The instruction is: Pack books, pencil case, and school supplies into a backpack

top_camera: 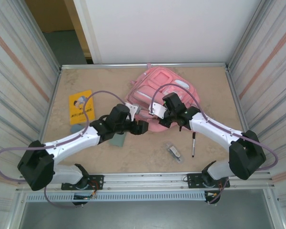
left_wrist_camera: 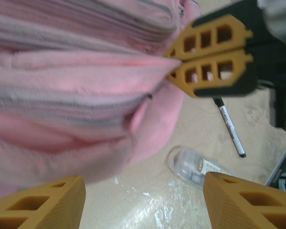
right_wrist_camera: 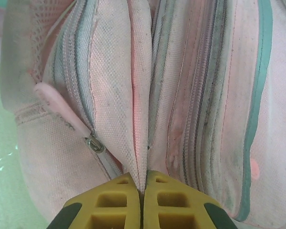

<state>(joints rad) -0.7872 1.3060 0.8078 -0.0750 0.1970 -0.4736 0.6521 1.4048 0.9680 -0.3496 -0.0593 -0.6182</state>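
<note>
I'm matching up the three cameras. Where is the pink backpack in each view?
Top external: backpack above centre, slightly right.
Left wrist: across the upper left.
Right wrist: close up, across the upper frame.
Shared landmark: the right end effector, shut on a backpack fold.

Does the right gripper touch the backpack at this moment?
Touching. In the right wrist view, the right gripper is shut on a fold of the backpack fabric.

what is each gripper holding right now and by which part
The right gripper is shut on the pink backpack, its fingers pinching a fabric fold beside a zipper. The left gripper is open, holding nothing.
</note>
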